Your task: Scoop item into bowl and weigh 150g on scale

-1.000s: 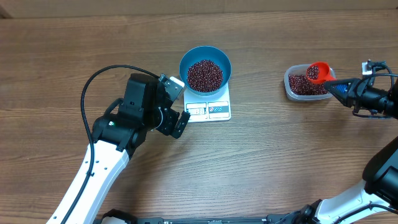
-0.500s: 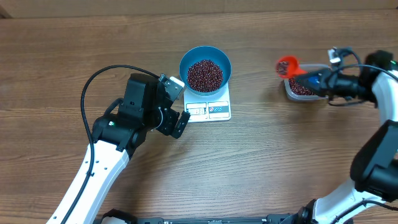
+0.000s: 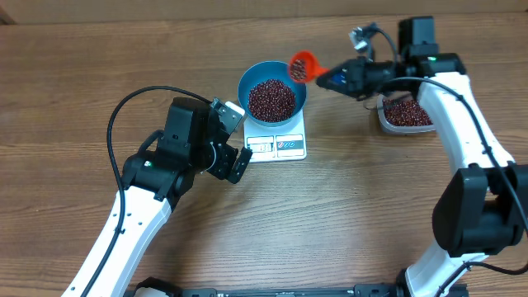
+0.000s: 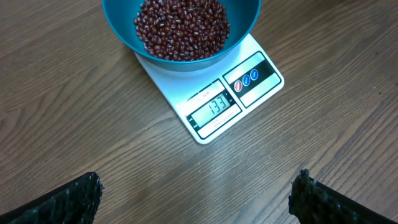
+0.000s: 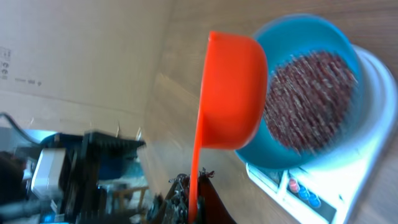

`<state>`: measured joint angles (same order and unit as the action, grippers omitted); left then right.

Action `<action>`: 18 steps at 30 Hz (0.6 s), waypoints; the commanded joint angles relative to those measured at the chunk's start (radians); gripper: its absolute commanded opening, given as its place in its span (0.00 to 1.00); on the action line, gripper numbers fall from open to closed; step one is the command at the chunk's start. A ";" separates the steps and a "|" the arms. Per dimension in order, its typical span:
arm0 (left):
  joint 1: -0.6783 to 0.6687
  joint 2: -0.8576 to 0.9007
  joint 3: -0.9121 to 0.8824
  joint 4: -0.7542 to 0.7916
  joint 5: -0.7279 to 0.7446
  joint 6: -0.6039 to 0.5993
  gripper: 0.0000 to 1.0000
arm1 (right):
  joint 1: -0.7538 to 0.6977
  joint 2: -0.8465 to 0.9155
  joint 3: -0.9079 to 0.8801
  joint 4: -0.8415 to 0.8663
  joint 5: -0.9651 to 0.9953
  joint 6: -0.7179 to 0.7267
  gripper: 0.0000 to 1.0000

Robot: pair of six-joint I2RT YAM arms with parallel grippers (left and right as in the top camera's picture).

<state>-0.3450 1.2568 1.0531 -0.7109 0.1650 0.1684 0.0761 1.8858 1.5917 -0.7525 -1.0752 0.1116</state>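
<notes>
Locate the beans (image 3: 271,99) heaped in the blue bowl (image 3: 245,81), seated on the white scale (image 3: 290,147) near the middle of the counter (image 3: 371,223), toward its far edge. Read 133 on the display (image 4: 214,107); judge the load short of the 150 target by a small margin only.

Note the orange scoop (image 3: 302,65) poised over the bowl's far right rim, carrying some beans, handle gripped by the clenched right pincer (image 3: 332,78). Note the left pincer (image 3: 238,139) released, empty, parked just beside the scale's left edge and apart from it.

Treat the scoopful as probably more than needed. Proceed as follows:

- Bring the scoop's lip well inside the rim to prevent spills onto the scale or counter.
- Roll the wrist slowly; let beans trickle, never dump.
- Avoid touching bowl or scale with the scoop, to prevent a false reading.
- Pause between trickles to allow for display lag.
- Stop on reading 150 and level the scoop at once.
- Return any surplus to the clear tub (image 3: 404,114) toward the counter's right edge, far side.
- Do not loosen the clench during the tilt.
</notes>
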 commanded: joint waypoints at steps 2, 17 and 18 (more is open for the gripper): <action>0.004 -0.008 -0.003 0.001 0.011 0.019 1.00 | 0.080 -0.012 0.034 0.091 0.068 0.172 0.04; 0.004 -0.008 -0.003 0.001 0.011 0.019 0.99 | 0.145 -0.011 0.034 0.090 0.283 0.143 0.04; 0.004 -0.008 -0.003 0.001 0.011 0.019 1.00 | 0.145 -0.011 0.034 0.087 0.290 0.142 0.04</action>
<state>-0.3450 1.2568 1.0531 -0.7109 0.1650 0.1684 0.2176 1.8858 1.5955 -0.6617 -0.8310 0.2806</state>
